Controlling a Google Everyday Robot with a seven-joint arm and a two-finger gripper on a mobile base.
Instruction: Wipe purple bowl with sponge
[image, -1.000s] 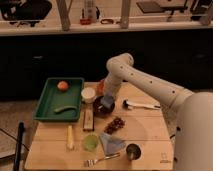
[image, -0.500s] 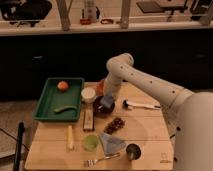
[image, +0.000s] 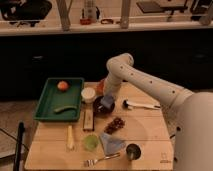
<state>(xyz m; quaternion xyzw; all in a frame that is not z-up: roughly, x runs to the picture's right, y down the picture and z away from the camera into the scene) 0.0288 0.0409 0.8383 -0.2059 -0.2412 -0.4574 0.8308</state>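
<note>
One gripper (image: 106, 98) over purple bowl (image: 98, 109), toward tabletop's far edge, with sponge (image: 108, 102) at its tip. Grip state: cannot tell.

Green tray (image: 46, 104) (orange fruit (image: 62, 85) inside), white bowl (image: 88, 93), fork (image: 102, 159), grey-blue cloth (image: 111, 143), wooden table (image: 145, 135)

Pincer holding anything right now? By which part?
Cannot tell. The pincer is down at the sponge over the purple bowl; the contact is hidden.
</note>
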